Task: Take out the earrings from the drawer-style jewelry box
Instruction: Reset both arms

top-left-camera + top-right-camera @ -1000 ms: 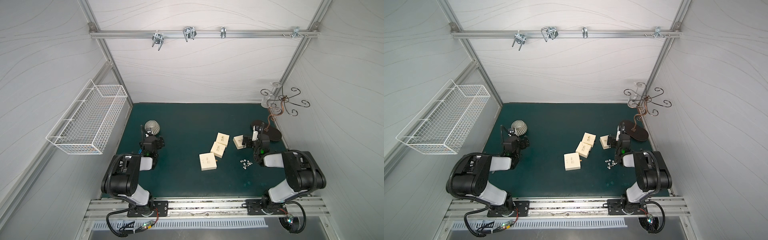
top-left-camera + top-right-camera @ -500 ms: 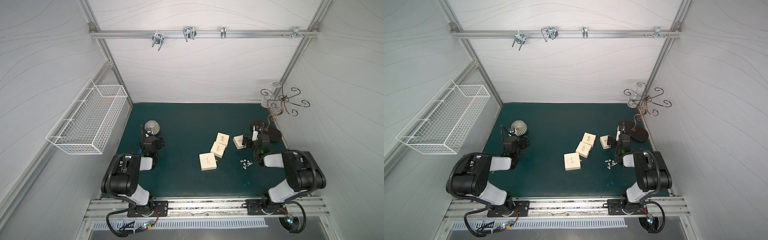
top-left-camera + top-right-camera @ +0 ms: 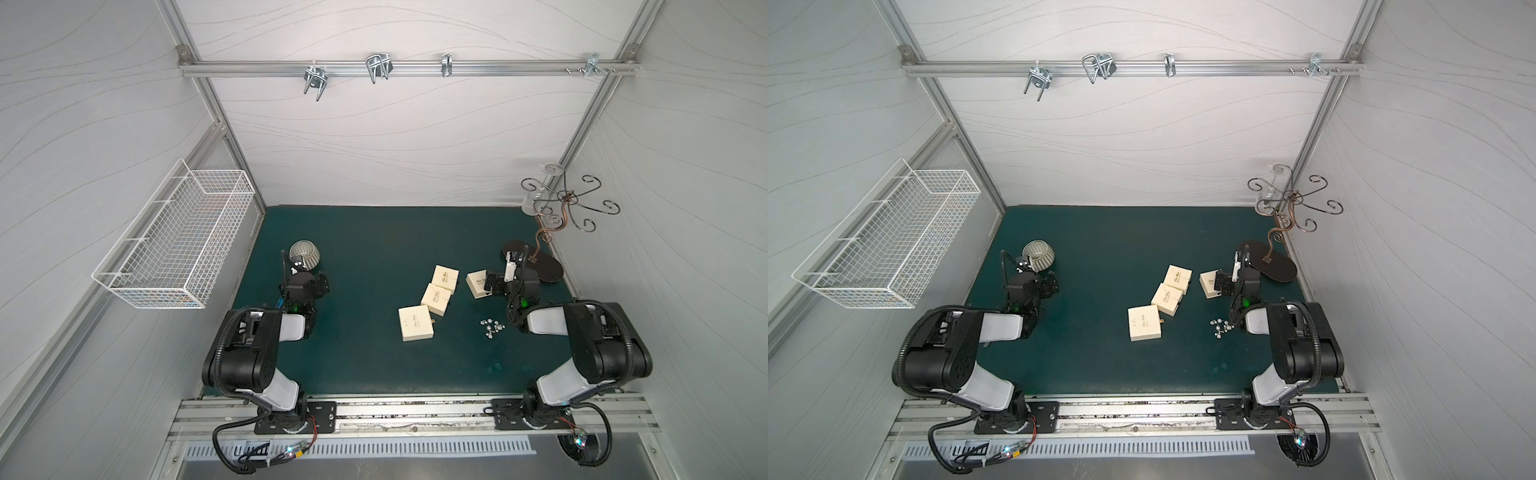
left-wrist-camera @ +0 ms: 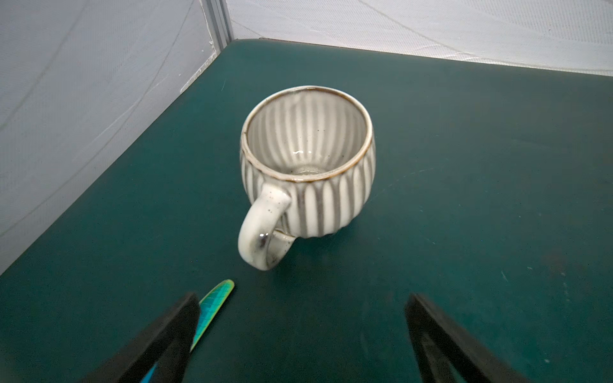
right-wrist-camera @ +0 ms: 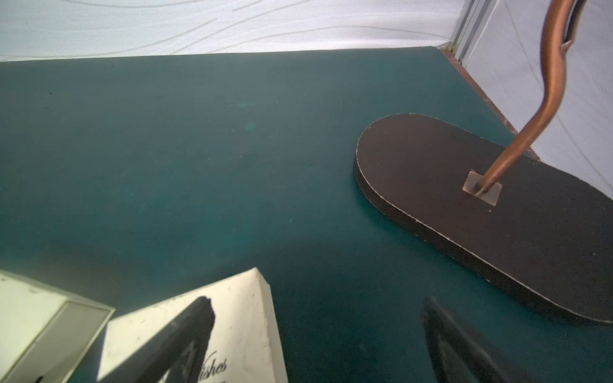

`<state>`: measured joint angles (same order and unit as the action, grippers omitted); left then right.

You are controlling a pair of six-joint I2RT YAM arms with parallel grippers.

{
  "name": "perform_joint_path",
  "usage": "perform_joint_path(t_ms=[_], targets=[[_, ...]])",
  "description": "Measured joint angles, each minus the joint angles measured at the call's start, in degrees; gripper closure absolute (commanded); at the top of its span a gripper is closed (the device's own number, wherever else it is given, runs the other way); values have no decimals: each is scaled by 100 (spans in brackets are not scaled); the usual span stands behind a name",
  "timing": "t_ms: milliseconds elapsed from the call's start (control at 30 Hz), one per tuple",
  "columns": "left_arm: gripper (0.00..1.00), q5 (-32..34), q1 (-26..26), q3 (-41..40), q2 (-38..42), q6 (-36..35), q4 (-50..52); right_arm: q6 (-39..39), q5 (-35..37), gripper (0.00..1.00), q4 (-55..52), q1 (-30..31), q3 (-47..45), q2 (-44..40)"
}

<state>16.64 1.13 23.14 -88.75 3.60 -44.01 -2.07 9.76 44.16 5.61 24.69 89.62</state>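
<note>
**Earrings loose on the mat, both grippers spread and empty**

The earrings (image 3: 491,328), a small cluster of shiny silver beads, lie on the bare green mat (image 3: 374,245) in both top views, outside every box. They sit just beside the right arm's forearm and apart from the cream jewelry boxes (image 3: 436,299).

Three of those boxes form a loose diagonal row near the middle of the mat, each close to the next. The fourth box (image 3: 477,284) lies on its own, turned at an angle, right at the right gripper (image 5: 318,331).

That gripper's jaws stand wide apart with nothing between them. In the right wrist view one finger (image 5: 189,328) hangs over the fourth box's printed lid, though whether it touches the lid cannot be told. The other finger is over bare mat. Beyond them stands the jewelry stand (image 5: 481,215), a dark oval base with a copper stem rising from it, near the right wall.

The left gripper (image 4: 303,305) is also spread wide and holds nothing. It is low over the mat on the left side, facing a striped ceramic mug (image 4: 306,165). The mug stands upright with its handle turned toward the gripper, clear of both fingers.

A white wire basket (image 3: 178,245) hangs on the left wall.
</note>
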Motion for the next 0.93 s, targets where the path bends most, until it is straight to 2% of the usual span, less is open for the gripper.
perform_joint_path(t_ms=[933], targets=[[0, -81, -46, 0, 0, 2, 2, 0, 0, 1, 0, 0, 0, 0]])
